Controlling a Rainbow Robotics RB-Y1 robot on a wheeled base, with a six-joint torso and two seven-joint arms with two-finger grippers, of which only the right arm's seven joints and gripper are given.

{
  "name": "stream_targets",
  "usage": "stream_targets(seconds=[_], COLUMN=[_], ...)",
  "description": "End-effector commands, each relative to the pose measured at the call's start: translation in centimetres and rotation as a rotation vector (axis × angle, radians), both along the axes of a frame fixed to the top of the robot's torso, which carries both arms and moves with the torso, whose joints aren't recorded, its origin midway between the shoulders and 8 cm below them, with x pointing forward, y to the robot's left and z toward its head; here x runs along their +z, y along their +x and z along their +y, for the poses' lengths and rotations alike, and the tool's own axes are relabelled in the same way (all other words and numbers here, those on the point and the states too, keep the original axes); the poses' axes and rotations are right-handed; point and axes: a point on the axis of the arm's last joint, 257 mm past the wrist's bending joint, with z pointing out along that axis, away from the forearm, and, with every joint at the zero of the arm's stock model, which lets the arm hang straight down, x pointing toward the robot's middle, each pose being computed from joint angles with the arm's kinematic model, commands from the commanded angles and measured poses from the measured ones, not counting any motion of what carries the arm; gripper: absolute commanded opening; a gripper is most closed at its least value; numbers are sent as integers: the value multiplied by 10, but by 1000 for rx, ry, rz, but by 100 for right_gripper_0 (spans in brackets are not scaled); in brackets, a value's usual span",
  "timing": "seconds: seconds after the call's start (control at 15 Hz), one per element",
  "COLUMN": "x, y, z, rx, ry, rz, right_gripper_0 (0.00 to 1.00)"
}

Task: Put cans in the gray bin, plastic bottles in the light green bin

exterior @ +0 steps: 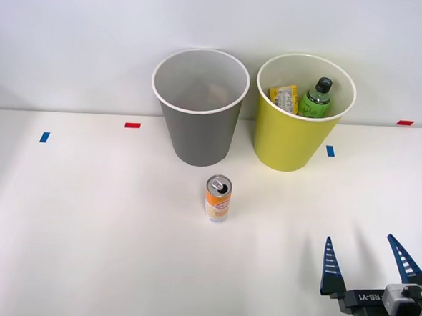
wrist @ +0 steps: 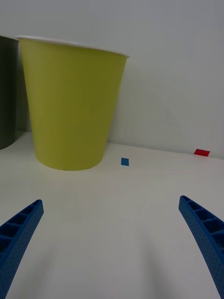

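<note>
- Front view: the gripper (exterior: 365, 266) stands wide open and holds nothing. The can (exterior: 218, 198) stands upright on the table (exterior: 85, 222), well to the gripper's left and farther out. Beyond it stand the gray bin (exterior: 198, 132) and the light green bin (exterior: 298, 142) (two plastic bottles (exterior: 316, 98) inside).
- Right wrist view: the spread fingers (wrist: 18, 233) face the light green bin (wrist: 72, 103) ahead.

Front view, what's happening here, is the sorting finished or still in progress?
Still in progress. The orange-and-white can stands upright on the table, in front of the gray bin and untouched. The green bottle and the yellow-labelled bottle already lie in the light green bin. The right gripper hangs open and empty near the table's front right, apart from the can.
</note>
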Motion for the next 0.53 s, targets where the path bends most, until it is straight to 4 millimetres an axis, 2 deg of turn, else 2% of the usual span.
stream_targets(seconds=[0.07, 0.33, 0.53], x=[-12, -14, -16], y=[-4, -8, -17], z=[-6, -1, 9], rx=[-9, 0, 63], ry=[-33, -3, 118], rz=[25, 27, 35], right_gripper_0=[100, 100, 100])
